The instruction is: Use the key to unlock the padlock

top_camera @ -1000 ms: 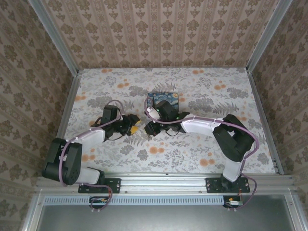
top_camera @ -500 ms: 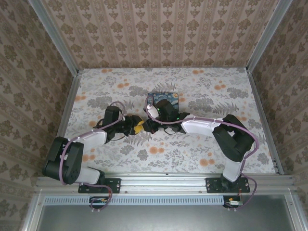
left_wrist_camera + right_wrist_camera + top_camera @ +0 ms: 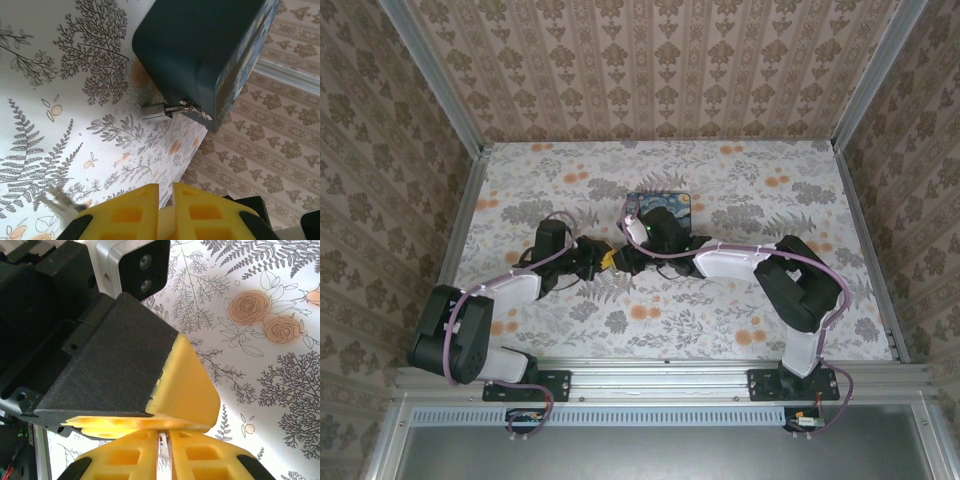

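Part open, the right hand has a thin metal piece between its fingers.

Place: a lab test cell, dressed like a home.
Walls: panels in brown damask paper closed three sides.
Frame: bare aluminium posts stood at the corners.
Surface: covered in floral print.
Rig: left arm and right arm were bolted to a metal rail.
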